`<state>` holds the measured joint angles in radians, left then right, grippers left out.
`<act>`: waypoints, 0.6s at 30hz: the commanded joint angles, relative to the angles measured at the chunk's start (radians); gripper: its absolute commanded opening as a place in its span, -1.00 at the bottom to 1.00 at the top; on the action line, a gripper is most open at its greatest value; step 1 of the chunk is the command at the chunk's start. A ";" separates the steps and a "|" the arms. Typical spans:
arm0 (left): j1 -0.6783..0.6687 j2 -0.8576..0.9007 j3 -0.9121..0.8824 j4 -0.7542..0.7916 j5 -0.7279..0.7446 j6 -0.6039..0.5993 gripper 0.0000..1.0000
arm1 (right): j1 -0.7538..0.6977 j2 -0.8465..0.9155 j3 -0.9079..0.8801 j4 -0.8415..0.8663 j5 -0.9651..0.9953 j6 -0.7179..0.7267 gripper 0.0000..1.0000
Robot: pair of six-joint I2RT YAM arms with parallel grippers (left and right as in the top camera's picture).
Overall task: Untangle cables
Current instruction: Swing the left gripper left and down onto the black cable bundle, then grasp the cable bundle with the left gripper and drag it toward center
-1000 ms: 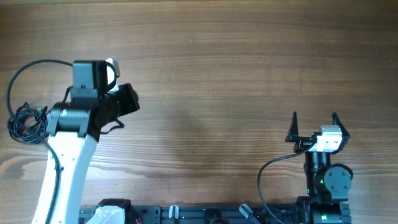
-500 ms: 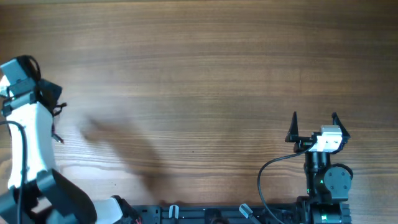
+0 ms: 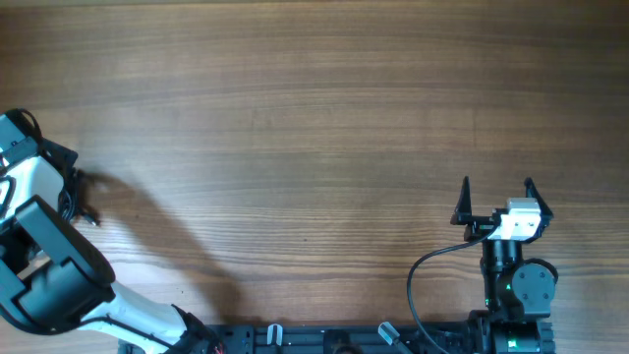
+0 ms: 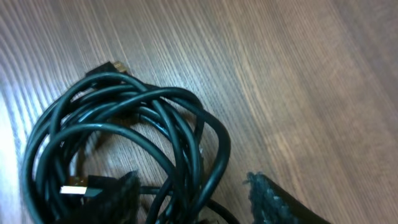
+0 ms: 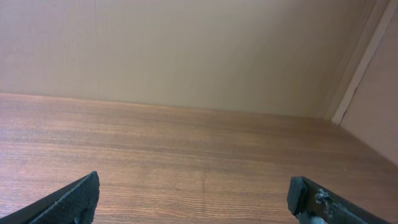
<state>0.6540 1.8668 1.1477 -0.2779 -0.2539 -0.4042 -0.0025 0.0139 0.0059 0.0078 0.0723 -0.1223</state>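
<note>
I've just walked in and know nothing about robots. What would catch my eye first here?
First, the black cables, a knotted coil on the wooden table at its far left edge, with the left gripper open close over it. Then the right gripper, open and empty, at the lower right of the overhead view, far from the cables.

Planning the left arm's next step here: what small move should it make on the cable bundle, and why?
Probably ease the left pincer down and close on one outer loop of the cables: its jaws stand apart over the knotted coil, strands lying between them.
</note>
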 commanded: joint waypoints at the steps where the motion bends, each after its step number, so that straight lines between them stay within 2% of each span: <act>1: 0.005 0.031 0.014 0.019 0.060 0.008 -0.41 | 0.004 -0.005 -0.001 0.006 0.013 -0.009 0.99; 3: 0.005 0.023 0.016 0.030 0.097 0.008 -0.83 | 0.004 -0.005 -0.001 0.006 0.013 -0.009 0.99; 4: 0.004 -0.016 0.017 0.028 0.128 0.008 -0.92 | 0.004 -0.005 -0.001 0.006 0.013 -0.009 0.99; 8: -0.019 -0.198 0.018 0.032 0.221 0.003 -0.92 | 0.004 -0.005 -0.001 0.006 0.013 -0.009 0.99; 11: -0.078 -0.400 0.018 -0.046 0.297 -0.097 -0.92 | 0.004 -0.005 -0.001 0.006 0.013 -0.008 0.99; 13: -0.144 -0.515 0.018 -0.164 0.350 -0.182 -0.92 | 0.004 -0.005 -0.001 0.006 0.013 -0.009 1.00; 18: -0.333 -0.528 0.015 -0.400 0.381 -0.175 -0.92 | 0.004 -0.005 -0.001 0.006 0.013 -0.009 0.99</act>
<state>0.3954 1.3128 1.1587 -0.6289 0.0963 -0.5648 -0.0025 0.0139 0.0059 0.0078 0.0723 -0.1223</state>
